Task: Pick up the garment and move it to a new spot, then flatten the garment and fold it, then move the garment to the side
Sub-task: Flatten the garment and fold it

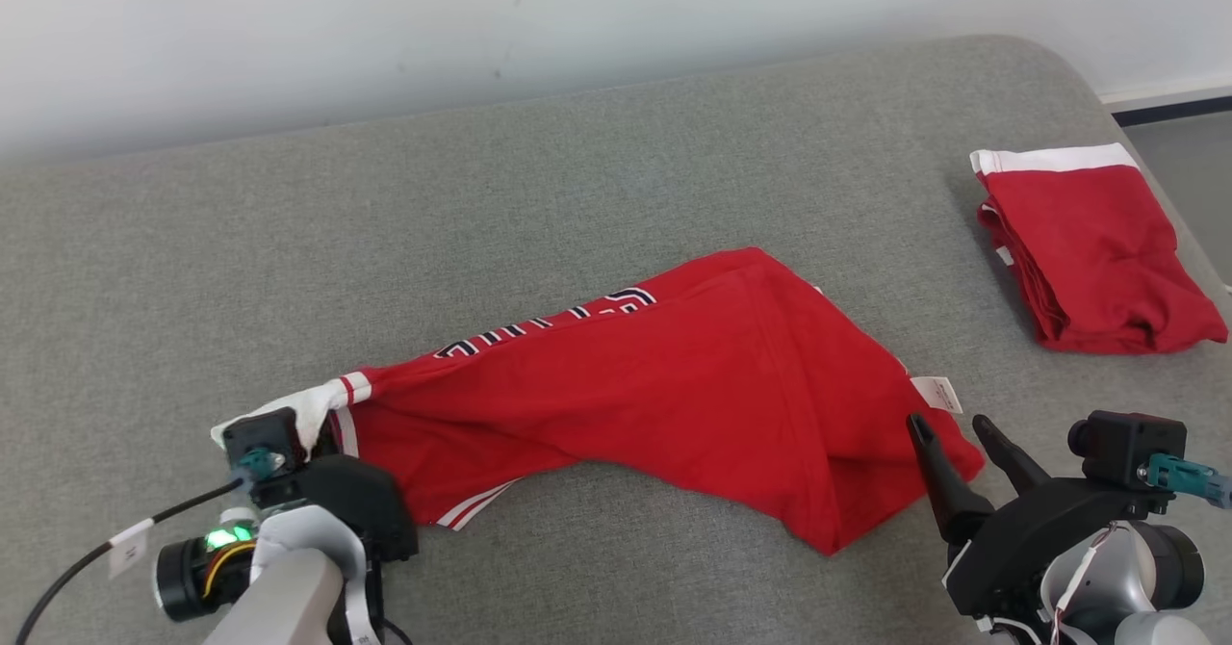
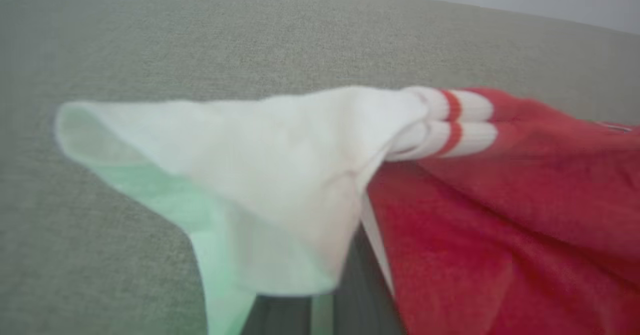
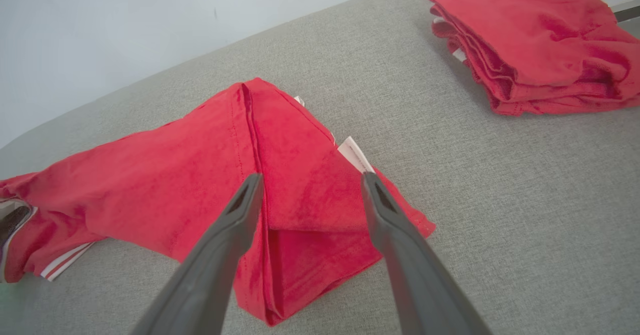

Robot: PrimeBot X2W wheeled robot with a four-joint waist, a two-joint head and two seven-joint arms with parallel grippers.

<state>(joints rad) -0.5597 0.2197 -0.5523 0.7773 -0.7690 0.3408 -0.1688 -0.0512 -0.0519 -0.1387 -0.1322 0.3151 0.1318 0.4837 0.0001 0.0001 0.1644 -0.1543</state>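
Observation:
A red garment (image 1: 674, 375) with white trim and dark lettering lies crumpled across the middle of the grey padded surface (image 1: 481, 221). At its left end, my left gripper (image 1: 303, 433) is shut on the garment's white sleeve end (image 2: 250, 175), and the cloth drapes over the fingers and hides them. My right gripper (image 1: 948, 424) is open just above the garment's lower right corner (image 3: 320, 235), beside a white label (image 3: 355, 155). Its two fingers straddle a folded edge without touching it.
A second red garment (image 1: 1097, 250), folded with a white band on top, lies at the far right near the surface's edge (image 3: 535, 40). A pale wall runs behind. Bare grey surface lies behind and in front of the crumpled garment.

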